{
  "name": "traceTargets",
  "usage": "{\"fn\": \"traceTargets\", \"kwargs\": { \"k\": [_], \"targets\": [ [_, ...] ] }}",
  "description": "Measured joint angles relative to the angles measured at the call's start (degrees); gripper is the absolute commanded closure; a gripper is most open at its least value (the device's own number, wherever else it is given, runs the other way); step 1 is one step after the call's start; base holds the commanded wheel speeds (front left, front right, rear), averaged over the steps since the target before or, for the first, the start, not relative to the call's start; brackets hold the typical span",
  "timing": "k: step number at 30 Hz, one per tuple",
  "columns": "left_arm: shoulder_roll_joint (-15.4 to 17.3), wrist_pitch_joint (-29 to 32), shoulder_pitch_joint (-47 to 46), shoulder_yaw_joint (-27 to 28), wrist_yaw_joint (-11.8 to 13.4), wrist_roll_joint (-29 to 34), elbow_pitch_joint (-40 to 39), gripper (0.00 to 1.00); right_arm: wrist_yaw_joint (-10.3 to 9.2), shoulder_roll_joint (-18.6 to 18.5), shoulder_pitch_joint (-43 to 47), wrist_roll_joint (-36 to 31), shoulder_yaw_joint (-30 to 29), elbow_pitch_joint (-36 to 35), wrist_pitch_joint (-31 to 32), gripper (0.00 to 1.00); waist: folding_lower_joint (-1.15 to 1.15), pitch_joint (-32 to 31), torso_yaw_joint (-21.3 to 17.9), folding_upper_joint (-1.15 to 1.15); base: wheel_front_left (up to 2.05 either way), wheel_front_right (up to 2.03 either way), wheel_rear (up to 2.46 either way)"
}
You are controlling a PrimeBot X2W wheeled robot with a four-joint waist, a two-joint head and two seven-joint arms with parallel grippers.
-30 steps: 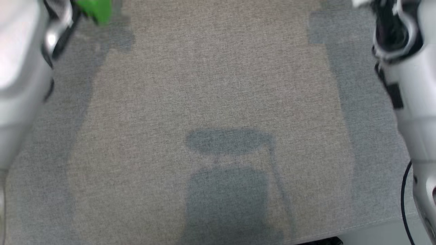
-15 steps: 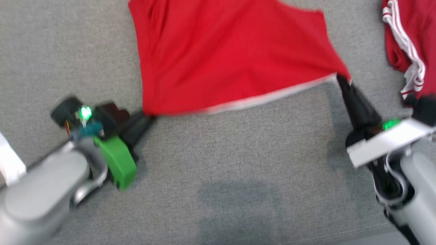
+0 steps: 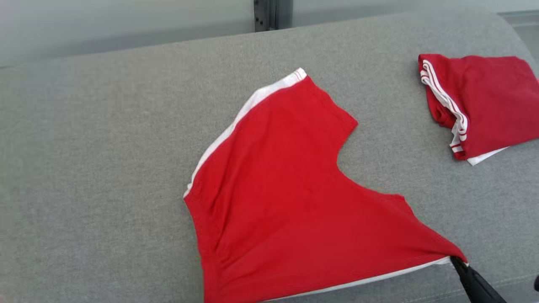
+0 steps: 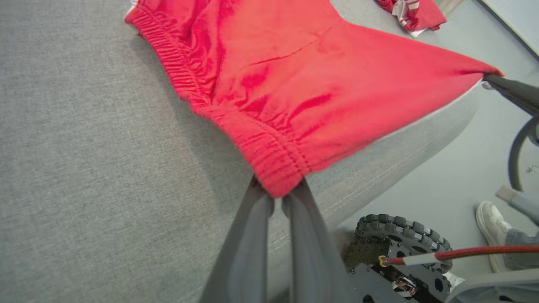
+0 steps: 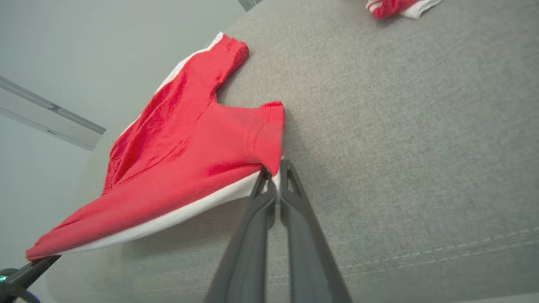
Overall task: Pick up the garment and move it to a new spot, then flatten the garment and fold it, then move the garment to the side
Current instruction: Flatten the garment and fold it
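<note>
The garment (image 3: 294, 202) is a pair of red shorts with white side stripes, spread on the grey cushion (image 3: 105, 168). Its near edge is stretched taut between my two grippers. In the left wrist view my left gripper (image 4: 278, 197) is shut on the gathered elastic waistband corner (image 4: 278, 168). My right gripper (image 5: 273, 173) is shut on the corner of a leg hem, and its dark tip (image 3: 457, 261) shows at the head view's lower right. The far leg (image 3: 290, 97) lies flat on the cushion.
A second red garment (image 3: 484, 105), folded, with white stripes, lies at the cushion's far right. The cushion's seamed front edge (image 4: 379, 176) runs just behind my grippers. Below it are my wheeled base (image 4: 400, 240) and a person's shoe (image 4: 490, 223) on the floor.
The head camera has tilted up, from bare cushion to the whole garment and the cushion's far edge. Both grippers keep hold of the garment's near corners.
</note>
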Motion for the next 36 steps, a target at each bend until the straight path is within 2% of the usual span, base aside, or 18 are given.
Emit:
{"fn": "traceTargets", "kwargs": {
  "k": [3, 5, 6, 7, 10, 13, 16, 20, 25, 28, 36],
  "targets": [
    [-2.56, -0.12, 2.88, 3.21, 0.22, 1.43, -2.7, 1.0, -0.02, 0.27, 1.82, -0.12, -3.86, -4.59, 1.57, 1.0, 0.0, -1.54, 0.7, 0.0, 0.0, 0.0, 0.0],
    [-3.42, -0.11, 3.04, 4.79, -1.2, 1.77, -2.61, 1.0, -0.02, 0.45, 0.31, -1.24, -5.24, -6.06, 3.69, 1.0, 0.0, -1.92, 1.42, 0.0, 0.0, 0.0, 0.0],
    [-5.02, -0.11, 3.15, 7.27, -2.32, 0.99, -3.01, 1.0, -0.02, 0.35, -1.28, -1.9, -5.65, -6.37, 4.88, 1.0, 0.0, -1.97, 1.79, 0.0, 0.0, 0.0, 0.0],
    [-6.83, -0.18, 3.37, 10.12, -3.55, -0.41, -3.25, 1.0, -0.03, 0.58, -3.48, -1.97, -5.92, -6.57, 5.9, 1.0, 0.0, -1.9, 2.11, 0.0, 0.0, 0.0, 0.0],
    [-8.64, -0.14, 2.99, 15.13, -6.88, -2.45, -1.4, 1.0, -0.05, 0.57, -12.9, -4.34, -4.7, -6.04, 10.35, 1.0, 0.0, -0.73, 2.81, 0.0, 0.0, 0.0, 0.0],
    [-10.04, -0.08, -1.03, 17.48, -9.38, -3.25, 0.49, 1.0, -0.05, 0.16, -24.2, -6.31, -2.49, -3.47, 14.04, 1.0, 0.0, 1.35, 3.49, 0.0, 0.0, 0.0, 0.0],
    [-11.56, 2.74, -7.02, 18.33, -10.53, -3.46, 1.8, 1.0, -0.05, 0.05, -35.06, -6.5, -0.76, 0.57, 16.9, 1.0, 0.0, 4.22, 4.15, 0.0, 0.0, 0.0, 0.0],
    [-15.03, 6.93, -14.96, 19.76, -11.15, -5.25, 5.58, 1.0, -0.05, -1.04, -48.47, -7.16, 0.66, 8.18, 20.13, 1.0, 0.01, 9.22, 5.37, 0.0, 0.0, 0.0, 0.0],
    [-18.04, 10.99, -21.72, 19.49, -11.05, -5.69, 13.25, 1.0, -0.05, -0.75, -59.96, -8.01, 5.03, 17.98, 22.1, 1.0, 0.01, 14.34, 7.81, 0.0, 0.0, 0.0, 0.0],
    [-19.48, 12.12, -23.08, 19.12, -10.74, -5.8, 15.41, 1.0, -0.05, -0.2, -63.91, -8.5, 8.12, 22.82, 21.81, 1.0, 0.01, 16.14, 9.75, 0.0, 0.0, 0.0, 0.0],
    [-20.03, 13.25, -23.45, 18.31, -10.47, -5.9, 16.3, 1.0, -0.05, -0.08, -70.43, -8.17, 13.52, 31.31, 19.8, 1.0, 0.01, 17.91, 14.58, 0.0, 0.0, 0.0, 0.0]
  ]
}}
